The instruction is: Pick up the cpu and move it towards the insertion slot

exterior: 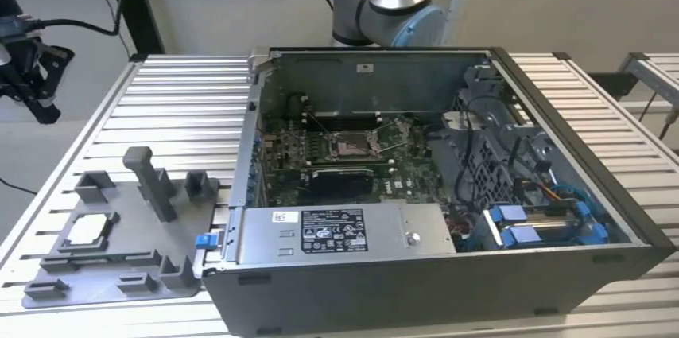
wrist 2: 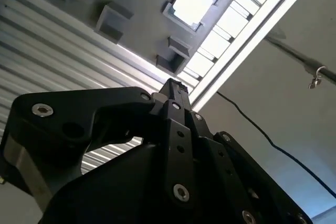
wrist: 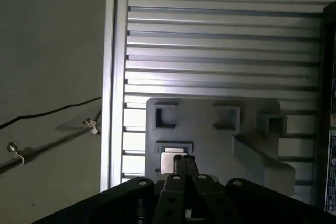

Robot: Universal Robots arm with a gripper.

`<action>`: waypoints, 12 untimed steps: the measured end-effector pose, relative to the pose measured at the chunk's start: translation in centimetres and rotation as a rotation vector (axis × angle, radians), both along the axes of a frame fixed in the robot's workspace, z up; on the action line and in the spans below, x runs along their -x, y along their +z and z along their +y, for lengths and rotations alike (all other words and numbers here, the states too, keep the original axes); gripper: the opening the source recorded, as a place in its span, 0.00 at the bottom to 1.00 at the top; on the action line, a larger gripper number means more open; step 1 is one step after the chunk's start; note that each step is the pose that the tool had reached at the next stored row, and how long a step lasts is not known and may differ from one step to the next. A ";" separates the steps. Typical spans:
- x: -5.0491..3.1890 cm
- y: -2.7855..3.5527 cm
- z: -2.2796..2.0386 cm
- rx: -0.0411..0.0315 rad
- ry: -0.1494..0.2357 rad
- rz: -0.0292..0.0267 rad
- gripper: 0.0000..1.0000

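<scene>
The cpu (exterior: 91, 229) sits in a pocket of the grey fixture tray (exterior: 127, 235) on the table (exterior: 180, 99), held square for picking, well apart from the insertion slot (exterior: 351, 145) in the open case (exterior: 424, 274), while the gripper (wrist: 185, 160), jaws seemingly pressed together, hangs empty above it.

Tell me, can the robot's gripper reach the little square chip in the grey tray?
Probably yes. The cpu lies uncovered in its pocket of the grey tray, and in both wrist views the gripper hangs over that tray, pointed near the cpu, with nothing between them.
</scene>
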State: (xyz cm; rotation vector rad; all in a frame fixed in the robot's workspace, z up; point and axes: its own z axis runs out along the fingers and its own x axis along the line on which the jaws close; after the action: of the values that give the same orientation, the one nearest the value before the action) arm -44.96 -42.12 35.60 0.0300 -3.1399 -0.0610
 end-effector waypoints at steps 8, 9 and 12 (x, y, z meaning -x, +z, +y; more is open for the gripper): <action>0.37 0.00 -1.61 0.0000 0.000 -0.0001 0.00; 0.37 0.00 -1.86 0.0000 0.000 0.0000 0.00; 0.37 0.00 -2.50 0.0000 0.000 0.0000 0.00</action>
State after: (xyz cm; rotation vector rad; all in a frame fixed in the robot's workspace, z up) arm -45.33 -44.61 35.60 0.0301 -3.1400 -0.0610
